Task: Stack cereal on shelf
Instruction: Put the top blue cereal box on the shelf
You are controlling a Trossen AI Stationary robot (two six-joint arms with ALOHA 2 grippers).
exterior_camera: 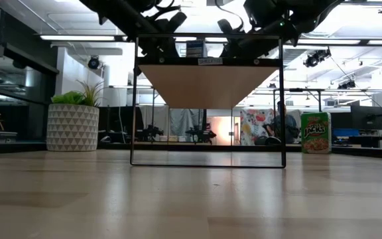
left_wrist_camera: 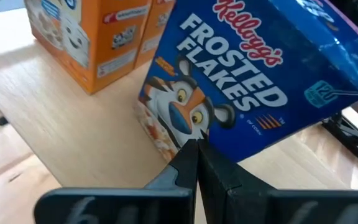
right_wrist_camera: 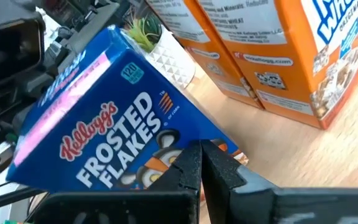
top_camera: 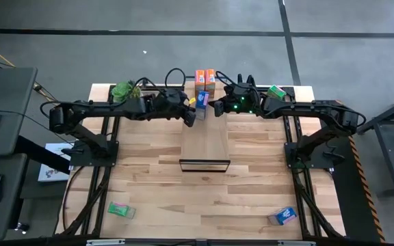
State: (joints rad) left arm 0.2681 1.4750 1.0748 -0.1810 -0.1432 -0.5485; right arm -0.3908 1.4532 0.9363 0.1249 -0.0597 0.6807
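A blue rectangular cardboard cereal box (top_camera: pixel 202 100) is tilting at the far end of the light-wood plank shelf (top_camera: pixel 205 140), beside two orange boxes (top_camera: pixel 204 79). The left gripper (top_camera: pixel 191 116) and right gripper (top_camera: pixel 217 108) are flanking it closely, equally near, fingers pressed closed, neither visibly gripping.

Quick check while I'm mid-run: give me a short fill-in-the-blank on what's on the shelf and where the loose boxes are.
1. The tilted box between the left gripper and right gripper is coloured ____.
2. Upright on the shelf stand two ____ boxes.
3. Lying at the table's near left corner is a ____ box.
4. The green plant sits beside the ____ arm.

Missing words: blue; orange; green; left
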